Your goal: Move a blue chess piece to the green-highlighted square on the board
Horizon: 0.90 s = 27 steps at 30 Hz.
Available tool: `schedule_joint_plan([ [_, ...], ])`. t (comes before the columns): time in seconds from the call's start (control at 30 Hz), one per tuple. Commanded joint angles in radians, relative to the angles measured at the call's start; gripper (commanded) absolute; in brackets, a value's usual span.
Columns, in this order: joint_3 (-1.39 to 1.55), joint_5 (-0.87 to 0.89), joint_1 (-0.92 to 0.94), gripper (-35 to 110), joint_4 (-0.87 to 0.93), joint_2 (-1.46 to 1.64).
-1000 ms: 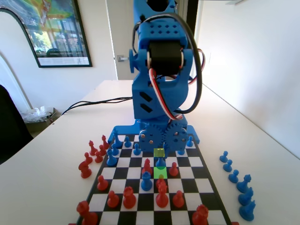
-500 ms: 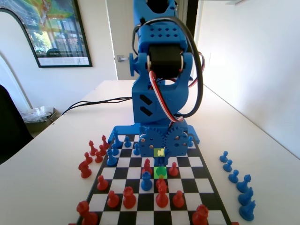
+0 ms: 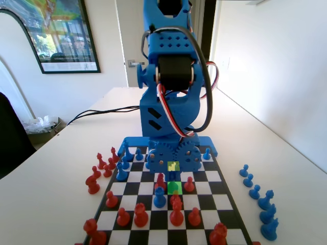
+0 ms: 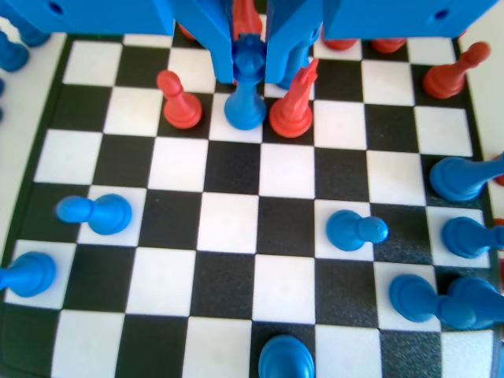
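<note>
Lowered since earlier, gripper (image 4: 250, 67) with jaws closed narrowly around the blue chess piece (image 4: 246, 93), base resting on the green-highlighted square (image 3: 174, 188) between red pieces; placement judged nearly complete, release pending.

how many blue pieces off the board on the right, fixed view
6 blue pieces, lined up on the table right of the board, far to near; more may lie below frame.
</note>
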Motion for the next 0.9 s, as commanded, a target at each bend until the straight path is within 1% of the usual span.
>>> schedule_joint_plan([
  [0.0,-0.005,0.011,-0.009,8,-0.012,0.026],
  [0.37,-0.014,0.031,-0.012,11,-0.014,0.048],
  [0.6,0.002,0.035,-0.009,12,0.009,0.126],
  [0.7,-0.005,0.041,-0.012,12,0.043,0.161],
  [0.87,-0.055,0.043,-0.014,11,0.158,0.230],
])
